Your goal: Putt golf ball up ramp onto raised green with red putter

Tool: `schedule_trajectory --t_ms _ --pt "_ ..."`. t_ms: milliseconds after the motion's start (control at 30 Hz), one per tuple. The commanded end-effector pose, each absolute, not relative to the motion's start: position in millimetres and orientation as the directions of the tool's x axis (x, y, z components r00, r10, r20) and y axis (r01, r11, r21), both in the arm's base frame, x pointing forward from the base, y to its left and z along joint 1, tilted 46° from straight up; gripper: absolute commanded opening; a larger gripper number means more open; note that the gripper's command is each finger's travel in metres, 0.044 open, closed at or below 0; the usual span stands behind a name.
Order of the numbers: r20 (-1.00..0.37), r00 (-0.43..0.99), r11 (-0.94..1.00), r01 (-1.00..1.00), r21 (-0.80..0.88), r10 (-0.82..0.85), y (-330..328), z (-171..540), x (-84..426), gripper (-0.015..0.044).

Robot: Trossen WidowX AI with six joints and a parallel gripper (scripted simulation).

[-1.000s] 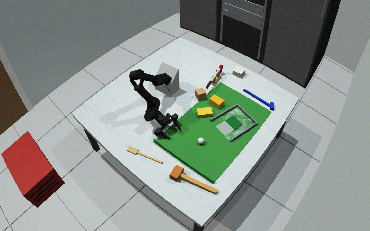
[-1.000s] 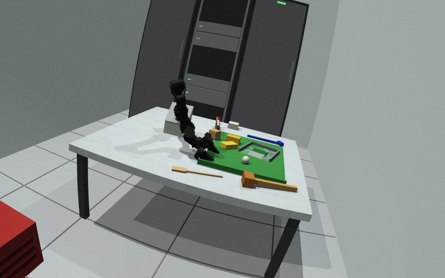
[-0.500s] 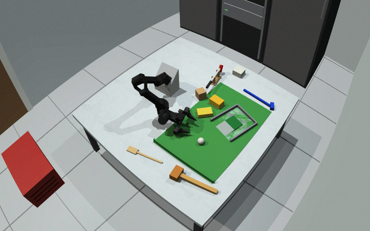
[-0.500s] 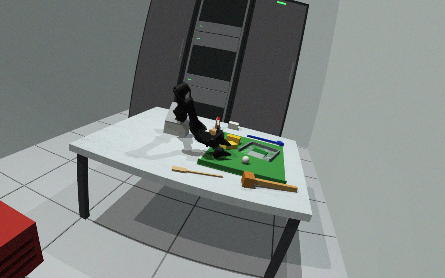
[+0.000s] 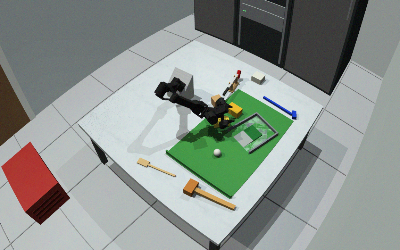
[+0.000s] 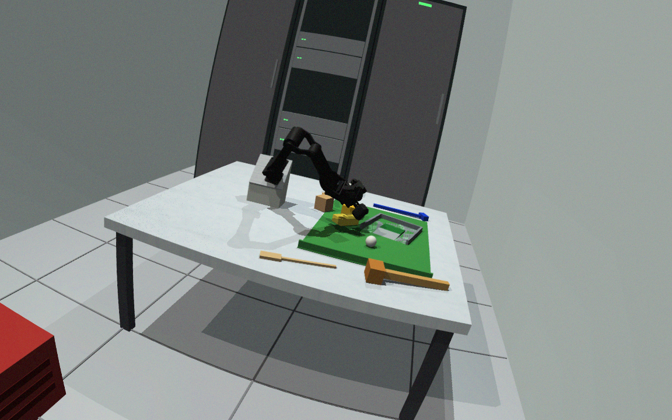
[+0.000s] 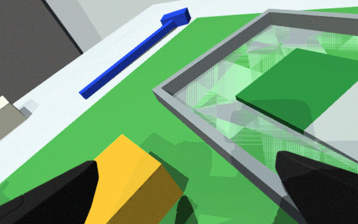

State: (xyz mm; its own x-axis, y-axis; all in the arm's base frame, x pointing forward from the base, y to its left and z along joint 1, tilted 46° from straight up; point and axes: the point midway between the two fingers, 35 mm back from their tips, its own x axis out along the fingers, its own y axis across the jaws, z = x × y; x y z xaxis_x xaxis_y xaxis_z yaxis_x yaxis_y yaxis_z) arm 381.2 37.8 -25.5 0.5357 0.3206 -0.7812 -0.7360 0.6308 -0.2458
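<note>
Lying flat toward the near left of the table [image 5: 117, 124] [image 6: 181, 219], as viewed from above, is a pale wooden paddle [image 5: 156, 168] [image 6: 296, 259], apart from the green mat [image 5: 195, 161] [image 6: 328, 245] [image 7: 110, 115]. Next, an orange-headed mallet [image 5: 191, 187] [image 6: 375, 272] lies just beyond the mat's raised near edge. A tan block [image 5: 216, 99] [image 6: 323, 202] sits by the mat's left side. The golf ball [image 5: 216, 152] [image 6: 370, 241] rests on the mat, outside the grey-walled frame, off the raised green [image 5: 252, 132] [image 6: 394, 228] [image 7: 303, 81]. My gripper [image 5: 231, 114] [image 6: 361, 200] [image 7: 188, 164] is over the mat, fingers spread wide, with nothing gripped between them. A yellow block [image 5: 220, 121] [image 6: 345, 219] lies below my gripper, partly hidden; an orange-yellow block [image 5: 235, 110] [image 7: 135, 177] is near it. At the mat's far-left corner, a small wooden stand [image 5: 233, 84] bears a red-ended item [image 5: 238, 74]; I cannot confirm that it is the red putter. Further right sit a cream block [image 5: 258, 77] [image 7: 2, 121] and, alongside the mat, a blue putter [image 5: 278, 106] [image 6: 400, 210] [image 7: 129, 59].
</note>
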Motion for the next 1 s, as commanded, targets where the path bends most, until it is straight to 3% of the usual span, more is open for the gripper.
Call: schedule_trajectory --t_ms 0,300,567,967 --pt "-0.884 0.372 0.527 -0.83 -0.181 0.283 80 -57 361 0.044" --pt "-0.995 0.03 0.14 -0.989 -0.044 -0.096 145 -114 280 0.044" --pt "-0.872 0.035 -0.234 -0.968 0.092 -0.489 169 -126 219 0.044" --pt "-0.86 0.044 -0.255 -0.962 0.101 -0.508 170 -126 218 0.044"
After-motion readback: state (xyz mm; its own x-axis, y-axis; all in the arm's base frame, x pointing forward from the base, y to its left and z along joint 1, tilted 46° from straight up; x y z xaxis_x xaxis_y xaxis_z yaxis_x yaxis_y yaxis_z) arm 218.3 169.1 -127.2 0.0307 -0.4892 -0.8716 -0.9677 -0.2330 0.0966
